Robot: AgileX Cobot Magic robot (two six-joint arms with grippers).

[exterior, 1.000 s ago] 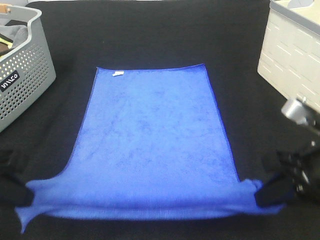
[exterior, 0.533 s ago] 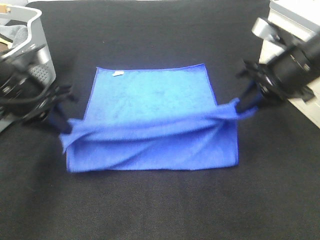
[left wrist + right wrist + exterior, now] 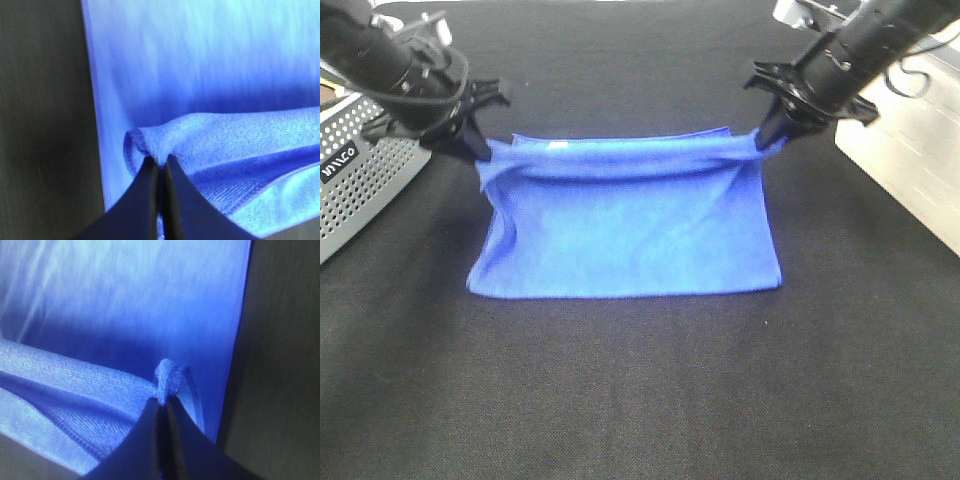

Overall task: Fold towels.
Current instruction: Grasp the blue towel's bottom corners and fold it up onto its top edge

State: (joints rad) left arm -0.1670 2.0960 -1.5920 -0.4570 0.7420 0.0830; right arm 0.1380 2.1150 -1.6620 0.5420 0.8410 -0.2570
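Note:
A bright blue towel (image 3: 625, 230) lies on the black table, folded over on itself, its near fold line towards me and its carried edge stretched along the far side. My left gripper (image 3: 480, 150) is shut on the towel's far left corner (image 3: 137, 145). My right gripper (image 3: 765, 138) is shut on the far right corner (image 3: 170, 375). Both corners are pinched between closed black fingers (image 3: 150, 200) in the wrist views, with the lower layer of the towel (image 3: 125, 295) blurred beneath. The held edge hangs taut between the two grippers, slightly above the lower layer.
A grey perforated basket (image 3: 365, 175) stands at the far left, close behind the left arm. A white bin (image 3: 910, 150) stands at the far right, beside the right arm. Black cloth (image 3: 640, 400) covers the table in front of the towel.
Both grippers have carried the towel's near edge from the front of the table up and over to the far edge, folding the towel in half.

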